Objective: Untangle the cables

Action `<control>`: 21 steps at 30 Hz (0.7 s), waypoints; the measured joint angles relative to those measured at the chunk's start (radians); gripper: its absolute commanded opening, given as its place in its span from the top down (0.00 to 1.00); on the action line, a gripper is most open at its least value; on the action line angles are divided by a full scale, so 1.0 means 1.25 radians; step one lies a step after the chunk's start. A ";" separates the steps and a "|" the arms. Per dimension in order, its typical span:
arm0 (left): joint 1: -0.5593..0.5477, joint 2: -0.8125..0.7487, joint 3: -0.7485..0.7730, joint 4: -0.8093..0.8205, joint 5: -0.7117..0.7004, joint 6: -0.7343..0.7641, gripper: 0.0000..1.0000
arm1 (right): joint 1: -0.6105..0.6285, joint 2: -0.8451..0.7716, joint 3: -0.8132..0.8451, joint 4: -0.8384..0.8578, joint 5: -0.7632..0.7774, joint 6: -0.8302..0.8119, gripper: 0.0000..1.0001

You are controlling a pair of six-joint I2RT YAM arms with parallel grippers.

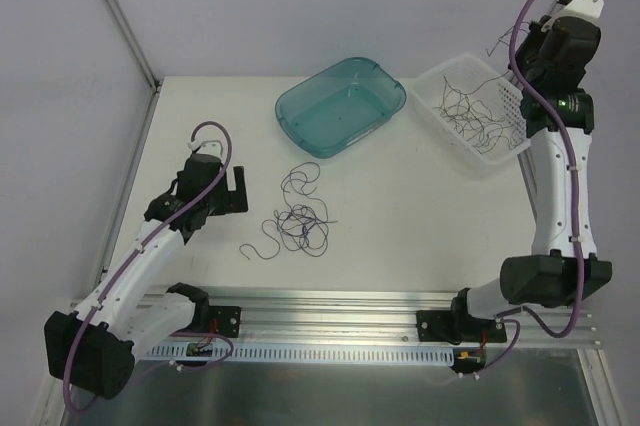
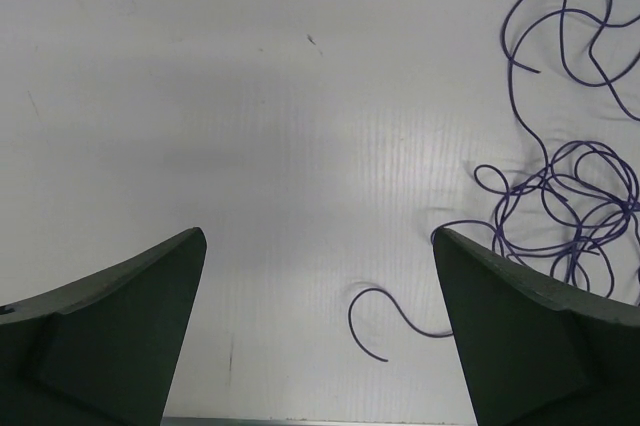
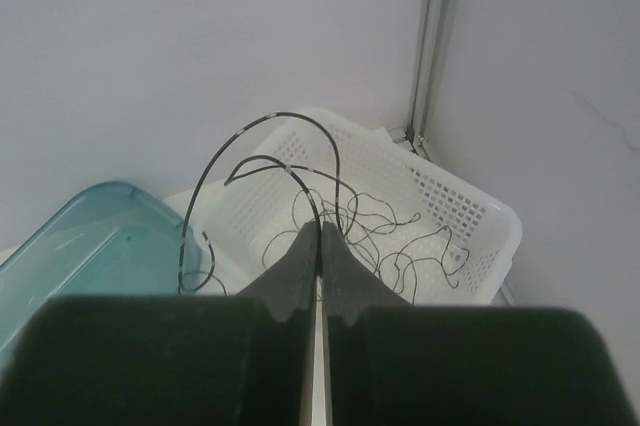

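A knot of thin purple cables (image 1: 300,214) lies on the white table in front of the teal tray. The same knot (image 2: 570,208) shows at the right of the left wrist view. One curled strand (image 2: 385,311) lies apart between my left fingers, its far end hidden behind the right finger (image 2: 530,326). My left gripper (image 1: 240,191) (image 2: 318,236) hovers left of the knot, open, holding nothing. My right gripper (image 3: 320,229) is raised above the white basket (image 3: 480,208), shut on a dark cable (image 3: 290,118) that arches up from its tips. More cables (image 3: 400,231) lie in the basket.
A teal plastic tray (image 1: 342,106) stands at the back centre, and the white basket (image 1: 445,76) sits to its right. Walls close in at the back and the left, with a metal post (image 3: 428,46) in the corner. An aluminium rail (image 1: 330,301) runs along the near edge.
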 measured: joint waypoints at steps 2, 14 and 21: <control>0.000 0.013 -0.001 0.002 -0.015 0.012 0.01 | -0.018 0.038 0.001 0.025 0.001 0.005 0.99; 0.000 0.033 -0.001 0.009 -0.025 0.035 0.01 | -0.056 0.281 -0.122 0.086 0.003 0.077 0.30; 0.000 0.054 -0.001 0.010 0.015 0.036 0.01 | -0.051 0.216 -0.247 0.048 -0.044 0.106 0.21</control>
